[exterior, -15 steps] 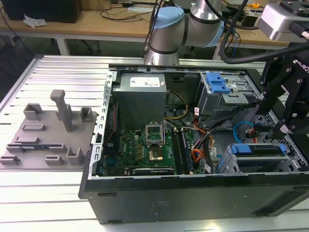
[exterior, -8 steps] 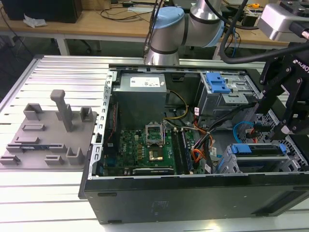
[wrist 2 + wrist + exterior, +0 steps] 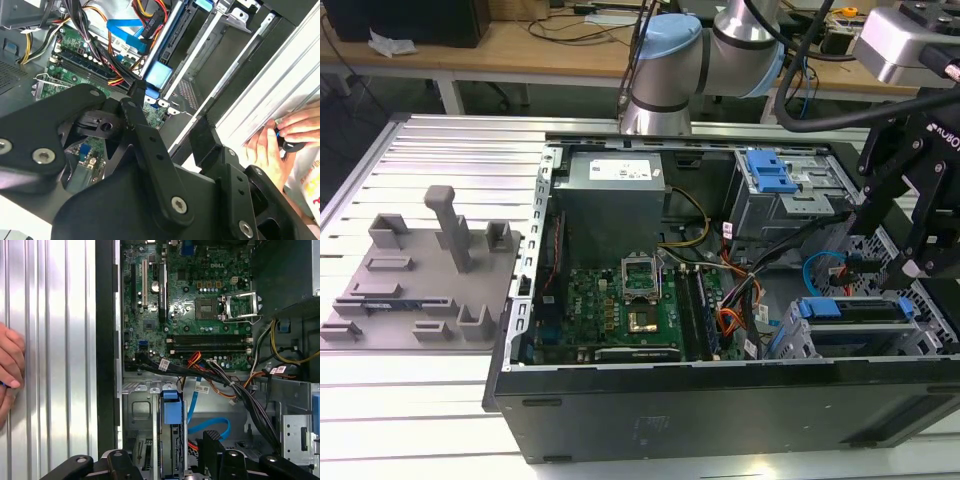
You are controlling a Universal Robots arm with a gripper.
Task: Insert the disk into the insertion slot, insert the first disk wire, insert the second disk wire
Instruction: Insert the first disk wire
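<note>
Blue plastic marks the disk (image 3: 850,306), which we see lying in the low grey slot (image 3: 788,338) at the exterior view's right, just under the gripper (image 3: 900,262), whose jaws stand apart and hold nothing. In both wrist views we find a person's hand (image 3: 9,365) at the ribbed table (image 3: 55,340) beside the case (image 3: 720,410), and bundled cables (image 3: 215,374) cross near the disk, whose flat face we cannot make out.
</note>
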